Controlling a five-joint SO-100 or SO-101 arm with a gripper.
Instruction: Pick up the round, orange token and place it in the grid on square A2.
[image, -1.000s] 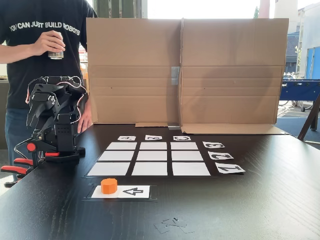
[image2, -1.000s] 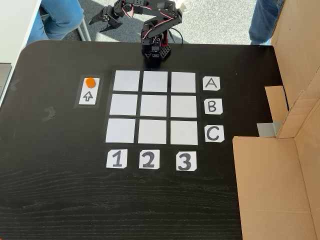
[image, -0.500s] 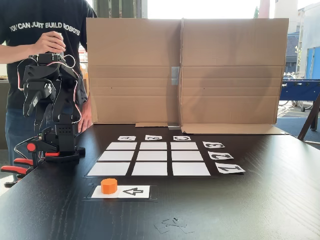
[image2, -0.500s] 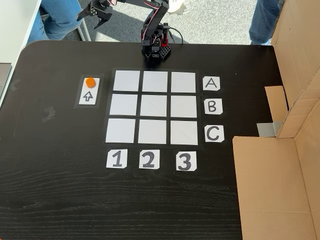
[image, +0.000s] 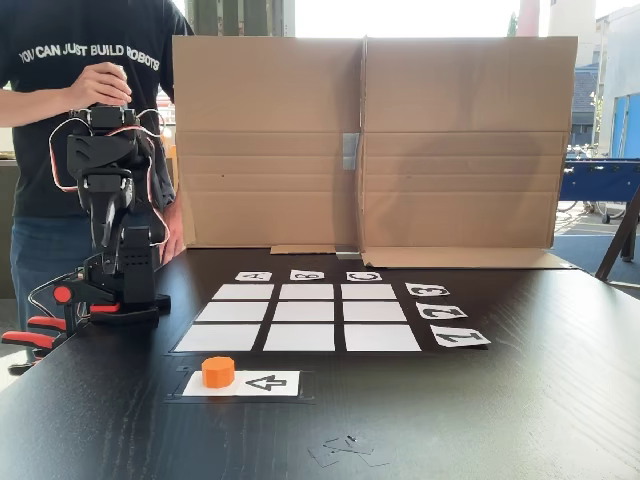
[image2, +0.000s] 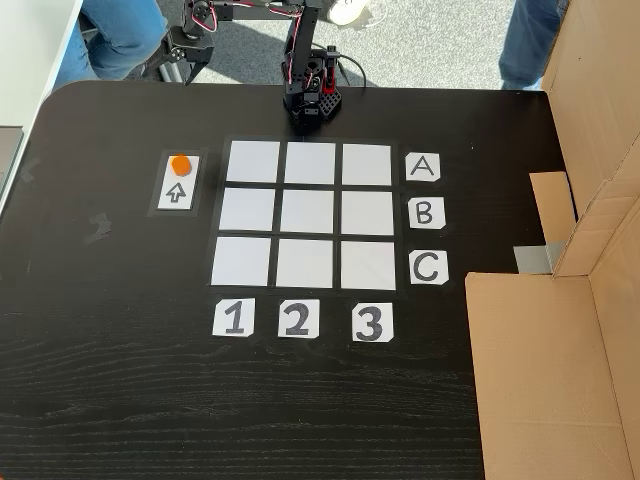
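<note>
In a fixed view from table height, we see the arm (image: 112, 215) raised upright at the left end of the dark surface (image: 500, 400), with its base clamped to the edge; the jaws are not distinguishable here, so we cannot tell from this side whether they are parted. The token (image: 218, 371) sits on the left end of the arrow card (image: 243, 383), in front of the grid (image: 298, 316) and well apart from the arm. A person (image: 70, 110) stands behind the arm holding a can, and a cardboard screen (image: 370, 140) closes off the back. In a fixed view from above, we find the jaws (image2: 178, 70) hanging past the far edge of the surface, beyond its top left corner; they look wide open and hold nothing, though they are small here. The token (image2: 180, 164) lies below the jaws in this view, on the surface, well apart from them. Square A2 (image2: 310, 164) lies to the right of the token and lower right of the jaws, bare like the other cells.
</note>
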